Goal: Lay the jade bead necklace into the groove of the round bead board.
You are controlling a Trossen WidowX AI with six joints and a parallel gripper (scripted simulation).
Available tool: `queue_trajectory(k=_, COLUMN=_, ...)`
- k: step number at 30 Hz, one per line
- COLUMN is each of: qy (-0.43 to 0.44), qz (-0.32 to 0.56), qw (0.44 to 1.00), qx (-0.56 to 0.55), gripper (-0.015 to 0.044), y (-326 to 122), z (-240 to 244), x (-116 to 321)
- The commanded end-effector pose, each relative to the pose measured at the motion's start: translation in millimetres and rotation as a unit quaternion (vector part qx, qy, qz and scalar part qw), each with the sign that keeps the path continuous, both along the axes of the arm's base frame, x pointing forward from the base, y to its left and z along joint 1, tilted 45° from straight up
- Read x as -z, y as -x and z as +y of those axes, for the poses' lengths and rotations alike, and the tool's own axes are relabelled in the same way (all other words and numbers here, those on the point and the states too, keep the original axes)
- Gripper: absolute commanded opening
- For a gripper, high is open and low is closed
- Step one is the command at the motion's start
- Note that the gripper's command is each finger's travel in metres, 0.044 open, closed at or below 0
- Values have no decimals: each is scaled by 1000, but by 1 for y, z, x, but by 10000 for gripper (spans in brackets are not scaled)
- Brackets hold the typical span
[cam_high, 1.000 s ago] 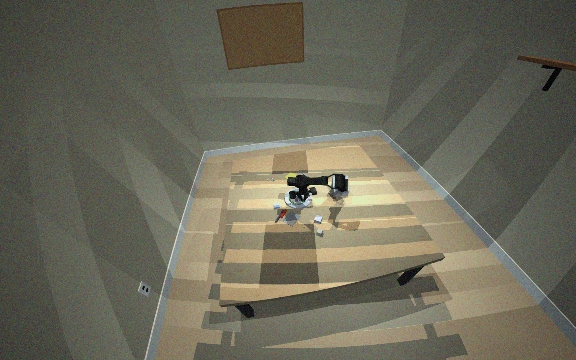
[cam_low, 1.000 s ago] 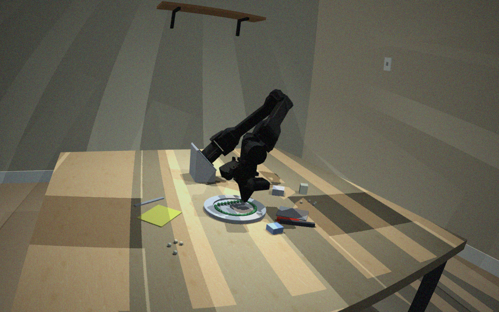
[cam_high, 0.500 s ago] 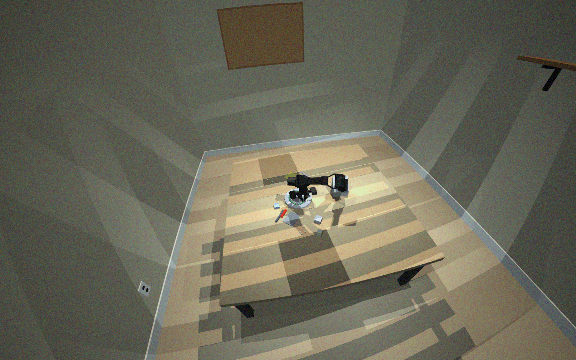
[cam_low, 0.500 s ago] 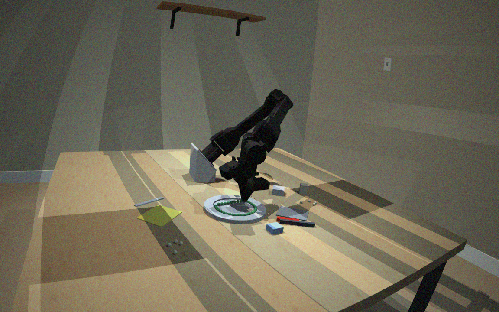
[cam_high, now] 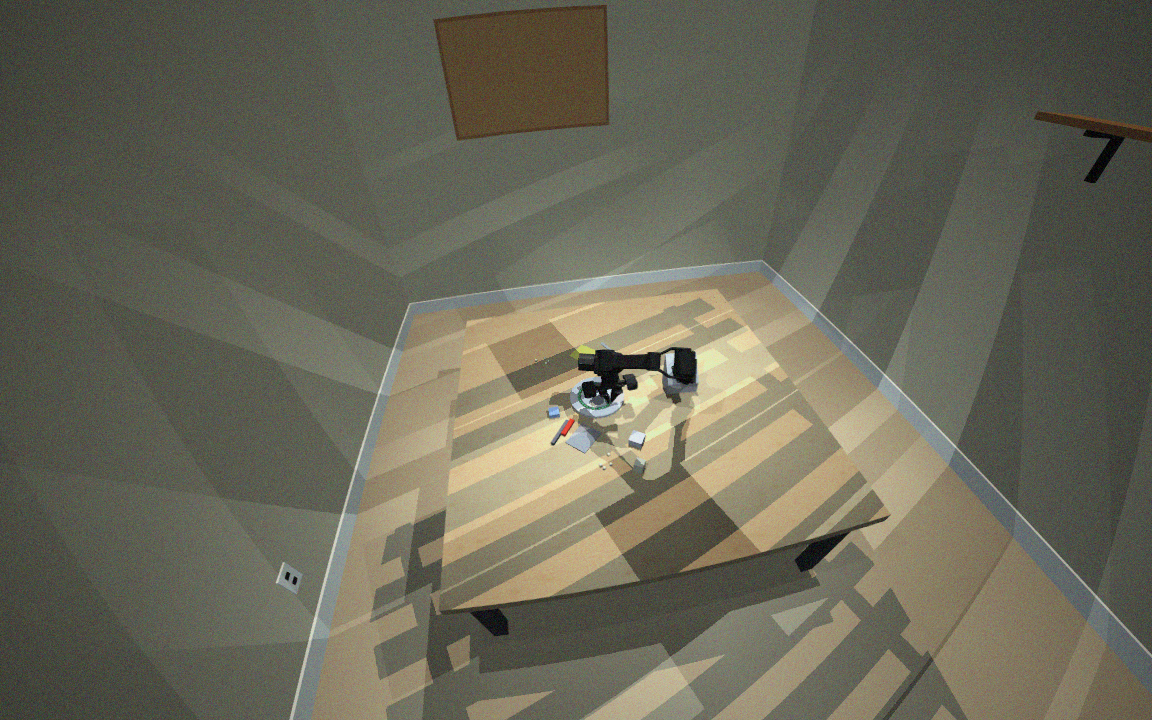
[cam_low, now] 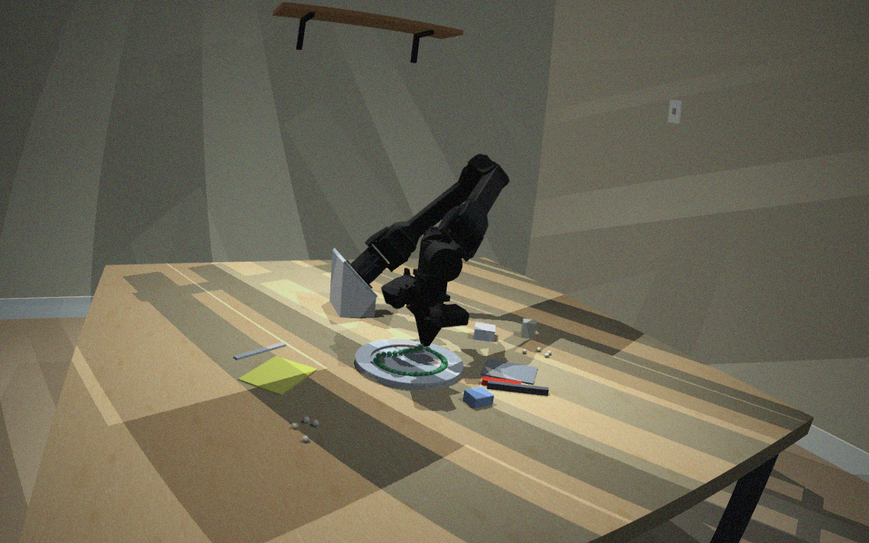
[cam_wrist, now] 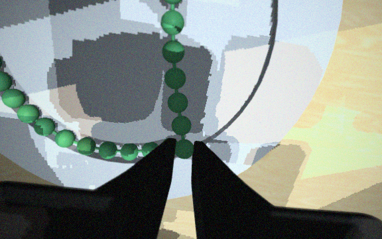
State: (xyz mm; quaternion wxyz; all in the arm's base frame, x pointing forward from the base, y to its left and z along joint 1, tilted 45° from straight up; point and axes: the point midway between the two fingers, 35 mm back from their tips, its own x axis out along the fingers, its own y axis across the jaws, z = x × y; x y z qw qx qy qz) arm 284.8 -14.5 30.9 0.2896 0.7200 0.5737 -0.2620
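The round bead board (cam_low: 364,365) (cam_wrist: 304,66) is pale grey with a thin dark circular groove (cam_wrist: 261,79). The jade bead necklace (cam_low: 410,373) (cam_wrist: 13,98) lies on it, green beads on a cord. In the wrist view its left and lower beads follow the groove. Its other strand runs nearly straight across the board inside the ring, away from the bare right arc of the groove. My gripper (cam_wrist: 184,147) (cam_low: 427,342) points down at the board's edge, shut on one bead where the strand meets the lower arc. Parts of the lower beads are hidden behind the left finger.
In the exterior view, a blue block (cam_low: 478,397), a red and black tool (cam_low: 517,387) and a grey plate (cam_low: 511,372) lie right of the board. Two pale blocks (cam_low: 484,331) (cam_low: 528,328) stand behind. A yellow sheet (cam_low: 278,375) and a thin rod (cam_low: 259,351) lie left. Small beads lie scattered.
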Motion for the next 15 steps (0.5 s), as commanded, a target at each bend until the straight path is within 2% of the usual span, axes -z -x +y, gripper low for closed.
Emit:
queue_trajectory(k=1, qy=-1, qz=-1, qw=1000, qx=1, gripper=0, y=1, z=2, x=-1)
queue_trajectory(k=8, qy=-1, qz=-1, qw=1000, qx=1, gripper=0, y=0, z=7, x=4)
queue_trajectory(k=15, qy=2, qz=-3, qw=1000, qx=1, gripper=184, y=-1, z=4, x=3)
